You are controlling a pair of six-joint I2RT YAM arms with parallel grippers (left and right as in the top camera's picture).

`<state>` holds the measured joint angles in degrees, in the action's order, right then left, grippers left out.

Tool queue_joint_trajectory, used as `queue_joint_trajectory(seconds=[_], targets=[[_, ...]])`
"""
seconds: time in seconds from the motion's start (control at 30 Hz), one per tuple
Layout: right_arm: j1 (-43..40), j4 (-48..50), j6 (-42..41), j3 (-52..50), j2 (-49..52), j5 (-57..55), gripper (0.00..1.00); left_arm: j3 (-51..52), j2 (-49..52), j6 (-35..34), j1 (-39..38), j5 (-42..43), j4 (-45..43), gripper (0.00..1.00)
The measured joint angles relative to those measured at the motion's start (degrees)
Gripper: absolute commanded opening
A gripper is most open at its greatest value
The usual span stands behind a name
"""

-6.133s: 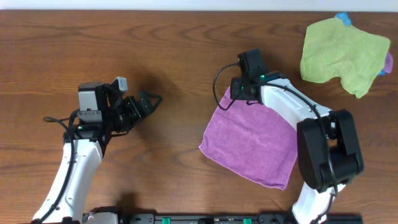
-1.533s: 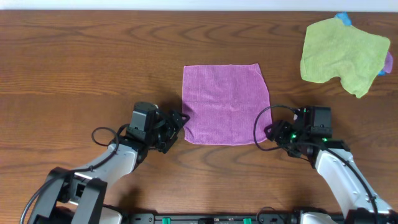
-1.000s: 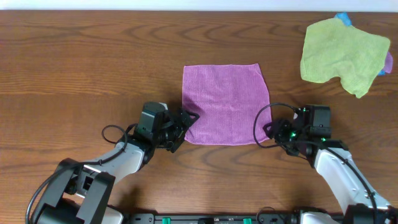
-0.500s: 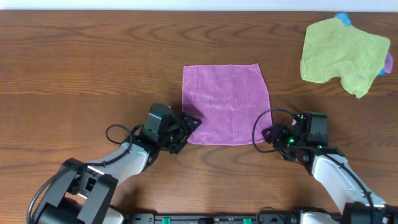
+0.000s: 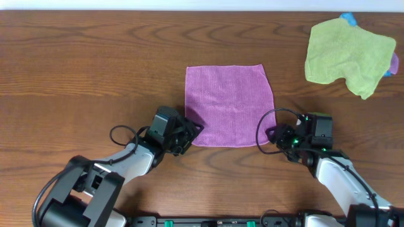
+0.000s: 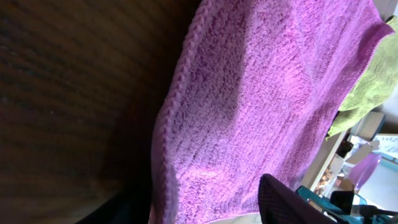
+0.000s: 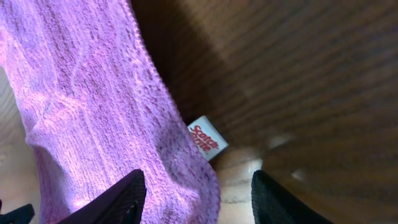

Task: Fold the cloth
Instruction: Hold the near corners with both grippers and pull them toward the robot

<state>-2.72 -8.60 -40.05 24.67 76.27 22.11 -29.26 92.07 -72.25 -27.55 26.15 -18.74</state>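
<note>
Left hand: low at the 7 o'clock corner of the cloth. In its own wrist view the fingers stand apart with the hemmed corner between them, and nothing is pinched yet.
Right hand: low at the 5 o'clock corner. The fingers are spread to either side of the hem and have not closed.
Tag: a small white label with red print, sewn at the 5 o'clock corner. It lies on the surface just outside the hem.
Cloth: purple and roughly square. It lies flat and spread out in the middle of the surface, with its near edge between the two hands.
Handling: it looks like a soft, light, limp terry weave. It will likely sag and drape when lifted, and the nap should give the fingers good grip.
Where to hold: best at the two near corners, well inside the hem, so each hand takes the full thickness rather than the bare edge or the tag.
Step in hand: probably closing on both near corners, then carrying them toward 12 o'clock to meet the far edge.
Risk: uneven lifting could skew the fold, and a shallow pinch could slip off.
Green cloth: larger and rumpled. It lies at 2 o'clock, well apart from the purple one.
</note>
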Motion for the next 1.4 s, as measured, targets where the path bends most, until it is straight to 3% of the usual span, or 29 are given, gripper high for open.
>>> queue_joint_trajectory(seconds=[0.13, 0.3, 0.33, 0.77, 0.93, 1.4], targets=[[1.4, 3.4, -0.8, 0.0, 2.6, 0.2, 0.47, -0.2, 0.5, 0.2, 0.0, 0.2, 0.3, 0.39], [2.9, 5.7, -2.7, 0.0, 5.6, 0.7, 0.09, 0.0, 1.4, -0.1, -0.1, 0.0, 0.7, 0.06], [3.0, 5.9, -2.8, 0.0, 5.9, 0.7, 0.01, 0.2, 1.6, -0.1, -0.1, 0.0, 0.9, 0.06], [4.6, 6.0, -2.2, 0.0, 6.8, 2.1, 0.01, 1.2, 2.4, 5.5, 2.5, 5.8, -0.9, 0.06], [6.1, 0.7, -1.8, 0.0, 4.8, 3.0, 0.01, 1.3, 2.3, 10.3, 3.7, 11.1, -0.7, 0.06], [7.7, -15.4, -0.9, -0.1, -11.2, 3.1, 0.01, 1.8, -11.6, 20.7, 4.2, 14.6, 18.8, 0.06]])
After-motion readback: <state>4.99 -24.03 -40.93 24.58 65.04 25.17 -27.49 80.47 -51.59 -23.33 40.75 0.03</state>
